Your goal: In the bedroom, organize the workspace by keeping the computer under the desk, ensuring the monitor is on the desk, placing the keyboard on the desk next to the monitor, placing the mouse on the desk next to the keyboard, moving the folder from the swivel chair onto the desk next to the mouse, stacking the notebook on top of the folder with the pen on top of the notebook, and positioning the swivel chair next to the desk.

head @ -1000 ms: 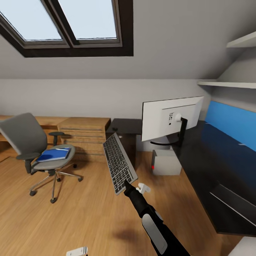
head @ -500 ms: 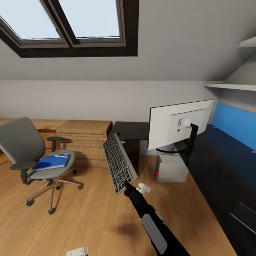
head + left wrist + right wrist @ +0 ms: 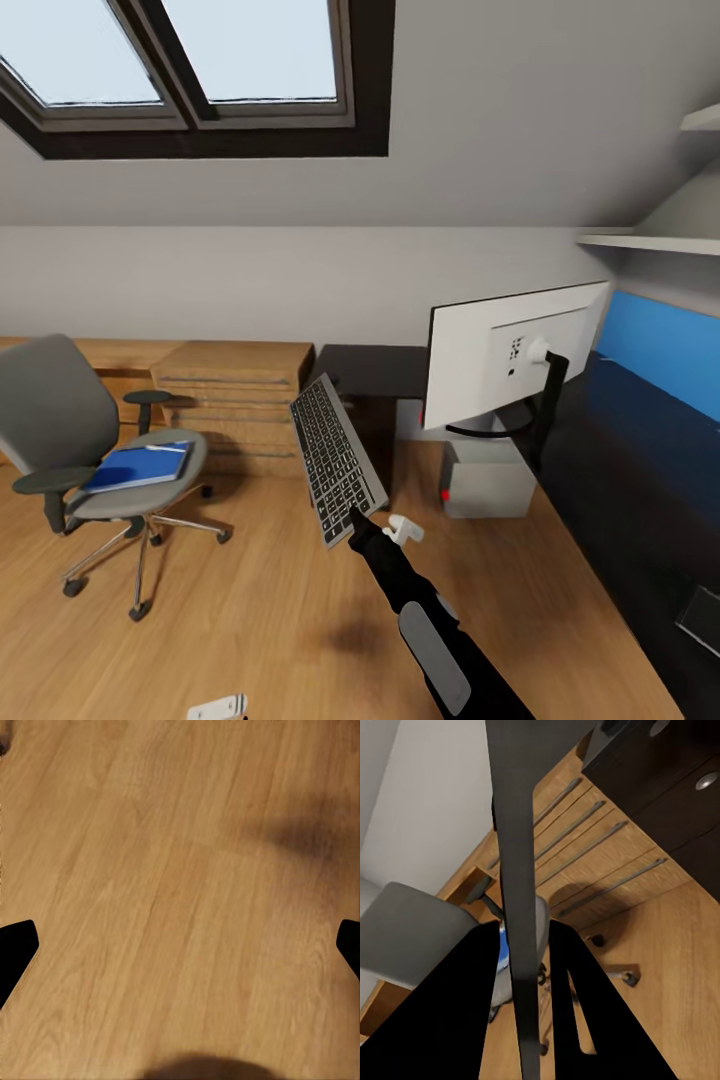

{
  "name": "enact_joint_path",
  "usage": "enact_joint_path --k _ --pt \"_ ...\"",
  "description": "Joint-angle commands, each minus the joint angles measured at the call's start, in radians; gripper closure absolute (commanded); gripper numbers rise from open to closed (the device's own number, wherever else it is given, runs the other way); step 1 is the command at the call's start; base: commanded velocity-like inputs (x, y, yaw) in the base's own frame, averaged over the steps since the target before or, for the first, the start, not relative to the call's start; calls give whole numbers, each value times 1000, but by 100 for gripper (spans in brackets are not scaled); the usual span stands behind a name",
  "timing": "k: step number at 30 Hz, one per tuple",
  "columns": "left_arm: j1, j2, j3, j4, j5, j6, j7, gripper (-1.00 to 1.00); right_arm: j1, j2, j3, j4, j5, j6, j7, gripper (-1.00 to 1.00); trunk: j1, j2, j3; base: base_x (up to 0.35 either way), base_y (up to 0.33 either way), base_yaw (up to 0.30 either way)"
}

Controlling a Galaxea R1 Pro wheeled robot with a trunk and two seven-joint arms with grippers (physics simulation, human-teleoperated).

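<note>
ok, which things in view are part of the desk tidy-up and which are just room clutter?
Job:
- keyboard, gripped at one end by the right tool
- monitor, on the desk
- computer, on the floor by the desk
- blue folder, on the swivel chair

Bystanders:
- light-wood drawer cabinet
- wall shelves
- skylights

Wood plank floor (image 3: 250,610) carrying a grey swivel chair on a chrome star base (image 3: 95,470), a light grey tower computer (image 3: 487,480) (partly beneath the desk edge), and low light-wood cabinets (image 3: 235,400). Long black-topped desk (image 3: 620,480) bearing a white-backed monitor (image 3: 515,350).
</note>
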Motion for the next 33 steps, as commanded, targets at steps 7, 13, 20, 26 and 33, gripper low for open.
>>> enact_joint_path --k 7,13,20,26,33 --pt "0 0 -1 1 10 5 3 -100 -1 0 2 1 -11 -5 4 100 0 -1 -1 81 39 -2" --pt "0 0 0 2 9 5 2 -100 -1 1 3 1 -11 -5 4 100 0 -1 -1 139 112 -133" --pt "0 0 0 6 10 5 4 -100 -1 1 3 1 -11 -5 4 100 0 -1 -1 69 48 -143" --pt "0 0 0 7 9 4 2 -100 -1 1 3 1 -11 -5 4 100 0 -1 -1 158 130 -136" --pt "0 0 0 7 9 4 3 -100 -1 1 3 1 -11 -1 8 100 0 -1 -1 128 35 -8"
